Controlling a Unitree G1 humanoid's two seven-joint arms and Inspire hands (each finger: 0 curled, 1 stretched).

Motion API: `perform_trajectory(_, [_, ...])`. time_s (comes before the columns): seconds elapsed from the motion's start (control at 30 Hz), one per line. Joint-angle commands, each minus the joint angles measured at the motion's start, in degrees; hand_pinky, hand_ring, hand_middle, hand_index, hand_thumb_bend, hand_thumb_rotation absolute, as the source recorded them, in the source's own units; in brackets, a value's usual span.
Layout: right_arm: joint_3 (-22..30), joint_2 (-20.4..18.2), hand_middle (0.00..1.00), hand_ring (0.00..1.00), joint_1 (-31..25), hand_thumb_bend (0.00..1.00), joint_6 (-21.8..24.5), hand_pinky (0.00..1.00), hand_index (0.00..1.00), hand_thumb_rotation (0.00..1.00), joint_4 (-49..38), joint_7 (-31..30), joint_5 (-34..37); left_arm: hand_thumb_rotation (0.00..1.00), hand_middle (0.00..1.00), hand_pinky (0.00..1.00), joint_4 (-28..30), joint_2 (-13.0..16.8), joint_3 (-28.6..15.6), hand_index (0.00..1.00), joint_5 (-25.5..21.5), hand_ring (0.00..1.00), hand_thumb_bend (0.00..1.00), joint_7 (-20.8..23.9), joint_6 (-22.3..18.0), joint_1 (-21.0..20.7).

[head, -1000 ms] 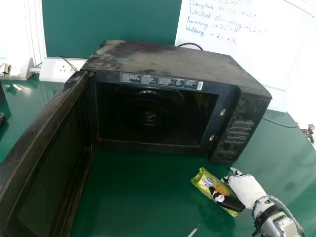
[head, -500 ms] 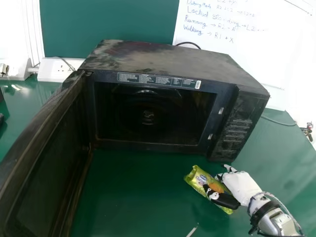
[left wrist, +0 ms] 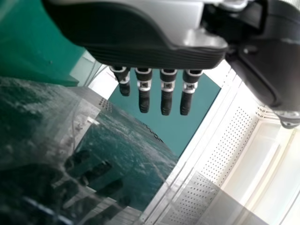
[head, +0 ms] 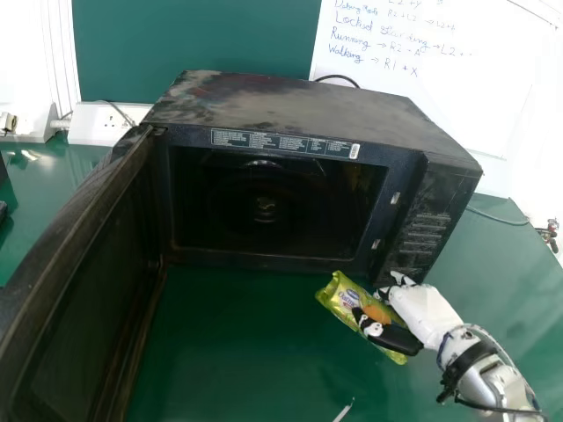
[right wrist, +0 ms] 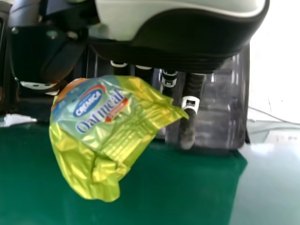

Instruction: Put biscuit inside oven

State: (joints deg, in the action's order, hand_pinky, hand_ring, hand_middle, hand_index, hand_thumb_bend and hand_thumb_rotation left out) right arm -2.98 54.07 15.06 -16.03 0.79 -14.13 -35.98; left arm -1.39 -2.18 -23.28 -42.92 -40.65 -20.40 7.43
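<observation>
The oven [head: 299, 110] is open; the right hand [head: 426, 315] pinches the biscuit [head: 339, 295] outside, at five o'clock, still to go in.

The right hand [head: 424, 315] holds the yellow-green biscuit packet [head: 333, 297] (its dark thumb laid across) before the black oven [head: 308, 107], whose door [head: 84, 281] stands open at left.

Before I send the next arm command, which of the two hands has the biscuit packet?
The right hand, in front of the control panel of the microwave: it grips the yellow-green packet. The left hand has straight fingers, gripping nothing.
</observation>
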Motion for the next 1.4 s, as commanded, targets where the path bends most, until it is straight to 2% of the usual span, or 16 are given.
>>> perform_trajectory(0.0, [0.86,-0.73,0.4,0.34,1.4,0.52,0.36,0.25,0.52,0.0,-1.41,-0.96,1.22,0.68,0.94,0.95,-0.42,-0.06,0.64,0.92,-0.32,0.94,0.94,-0.21,0.31,0.13])
perform_trajectory(0.03, [0.78,-0.86,0.4,0.34,1.79,0.52,0.47,0.25,0.52,0.0,-1.6,-1.35,1.33,0.69,0.94,0.95,-0.37,-0.08,0.67,0.92,-0.27,0.94,0.94,-0.18,0.3,0.14])
perform_trajectory(0.13, [0.37,-1.49,0.43,0.43,3.03,0.53,0.78,0.34,0.52,0.0,-1.97,-2.14,1.14,0.69,0.94,0.95,-0.25,-0.21,0.74,0.92,-0.22,0.94,0.94,0.07,0.38,0.15])
perform_trajectory(0.23, [0.01,-2.38,0.43,0.43,3.94,0.53,2.06,0.35,0.52,0.0,-2.79,-3.3,0.79,0.68,0.94,0.94,-0.15,-0.35,0.82,0.92,-0.11,0.94,0.94,0.32,0.45,0.21])
perform_trajectory(0.4, [-1.16,-4.35,0.41,0.37,6.41,0.52,1.82,0.29,0.52,0.0,-2.83,-3.36,-0.13,0.68,0.94,0.94,-0.08,-0.64,0.99,0.91,-0.09,0.94,0.94,0.32,0.48,0.27])
perform_trajectory(0.6, [-2.82,-6.34,0.41,0.38,9.38,0.52,1.36,0.29,0.53,0.0,-2.12,-3.09,-1.79,0.67,0.93,0.94,-0.28,-0.9,1.25,0.91,-0.18,0.93,0.94,0.03,0.35,0.16])
perform_trajectory(0.9, [-5.71,-10.69,0.4,0.32,13.64,0.52,1.61,0.22,0.52,0.0,-0.03,-2.46,-4.3,0.67,0.93,0.92,0.06,-1.11,1.57,0.91,0.02,0.92,0.95,0.34,0.1,0.5])
perform_trajectory(1.17, [-7.83,-14.21,0.4,0.3,16.99,0.52,2.5,0.21,0.52,0.0,1.55,-2.08,-5.6,0.67,0.93,0.91,0.41,-1.04,1.6,0.91,-0.26,0.92,0.95,0.17,0.13,0.78])
perform_trajectory(1.37, [-9.08,-16.62,0.42,0.38,19.36,0.53,2.74,0.28,0.53,0.0,3.69,-1.0,-6.05,0.68,0.93,0.92,0.13,-0.84,1.58,0.92,-0.3,0.93,0.94,-0.27,-0.02,0.76])
